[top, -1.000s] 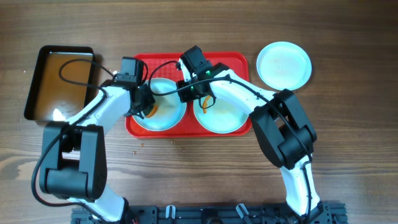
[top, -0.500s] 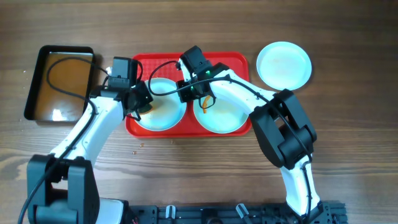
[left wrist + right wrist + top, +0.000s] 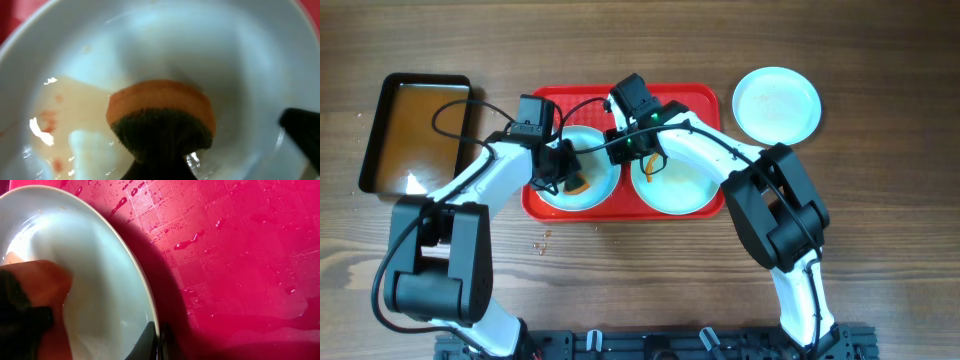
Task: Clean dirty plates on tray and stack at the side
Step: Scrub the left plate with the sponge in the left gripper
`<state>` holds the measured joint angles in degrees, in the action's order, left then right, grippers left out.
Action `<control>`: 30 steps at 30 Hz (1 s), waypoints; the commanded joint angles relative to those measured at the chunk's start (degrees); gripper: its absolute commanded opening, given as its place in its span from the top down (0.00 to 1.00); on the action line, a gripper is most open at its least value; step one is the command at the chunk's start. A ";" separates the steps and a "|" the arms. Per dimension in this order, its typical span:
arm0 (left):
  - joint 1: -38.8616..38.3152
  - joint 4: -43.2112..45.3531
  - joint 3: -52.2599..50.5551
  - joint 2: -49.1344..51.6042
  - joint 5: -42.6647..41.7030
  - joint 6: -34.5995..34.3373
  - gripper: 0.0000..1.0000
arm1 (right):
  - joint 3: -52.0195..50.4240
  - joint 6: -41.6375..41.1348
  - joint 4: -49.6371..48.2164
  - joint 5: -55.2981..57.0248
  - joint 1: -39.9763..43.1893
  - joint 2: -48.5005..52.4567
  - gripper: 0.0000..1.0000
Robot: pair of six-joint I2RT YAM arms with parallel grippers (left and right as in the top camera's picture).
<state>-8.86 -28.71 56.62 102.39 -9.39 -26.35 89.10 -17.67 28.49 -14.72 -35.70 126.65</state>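
1. Left gripper [image 3: 564, 176]: closed tight on a sponge [image 3: 160, 120], clamped at its dark scouring edge. The orange face is directly ahead of the fingers and pressed into the bowl of the scrubbed plate [image 3: 210, 45].
2. Scrubbed plate: lies under the left gripper, on the part of the tray [image 3: 695, 97] nearest that arm. A cloudy wet film [image 3: 65, 110] with a few reddish specks sits just to the left of the sponge in the left wrist view.
3. Right gripper [image 3: 154, 341]: nearly closed, with its fingers on either side of the scrubbed plate's rim, pinching the edge. In the right wrist view the sponge shows inside the plate, on the far side from the fingers. Wet, beaded tray surface lies on the outer side of the rim.
4. Second plate [image 3: 685, 190]: on the tray beneath the right forearm, just beside the scrubbed plate and not held.
5. Third plate [image 3: 777, 103]: off the tray on the bare table [image 3: 880, 220], out beyond the right arm's elbow side, well apart from both grippers.
6. Pan [image 3: 380, 130]: black, holds brownish water. It sits on the table behind the left arm, away from the tray.
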 commanded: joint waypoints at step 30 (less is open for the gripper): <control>-0.31 6.27 -1.11 -1.95 -0.74 1.88 0.96 | 0.15 1.03 0.76 3.26 -0.24 0.92 0.96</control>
<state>-9.28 -22.48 55.77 96.49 -3.62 -21.39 89.10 -17.67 28.53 -14.52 -35.81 126.65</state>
